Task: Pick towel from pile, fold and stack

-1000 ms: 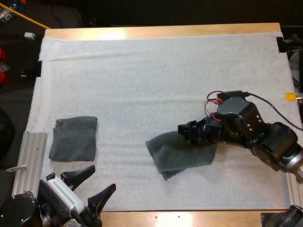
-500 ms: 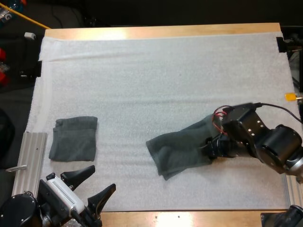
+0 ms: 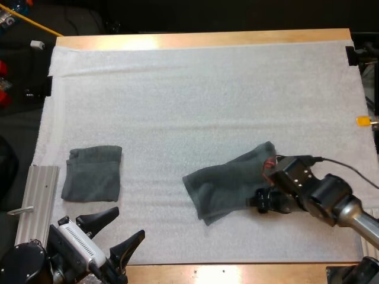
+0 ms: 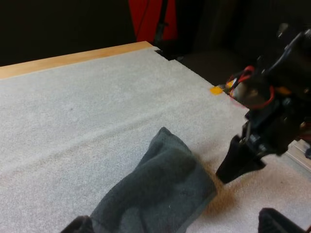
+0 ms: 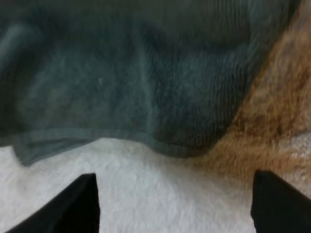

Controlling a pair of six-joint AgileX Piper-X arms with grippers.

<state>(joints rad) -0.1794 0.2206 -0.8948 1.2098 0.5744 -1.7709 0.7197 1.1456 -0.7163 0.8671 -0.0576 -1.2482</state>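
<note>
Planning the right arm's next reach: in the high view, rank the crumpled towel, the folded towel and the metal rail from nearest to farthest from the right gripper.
From the right gripper:
1. Crumpled towel, just beside its fingertips.
2. Folded towel, far over on the left.
3. Metal rail, farther left still.

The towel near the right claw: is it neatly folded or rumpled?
Rumpled. The towel lies in an uneven, lumpy shape on the mat, with no squared edges.
</note>
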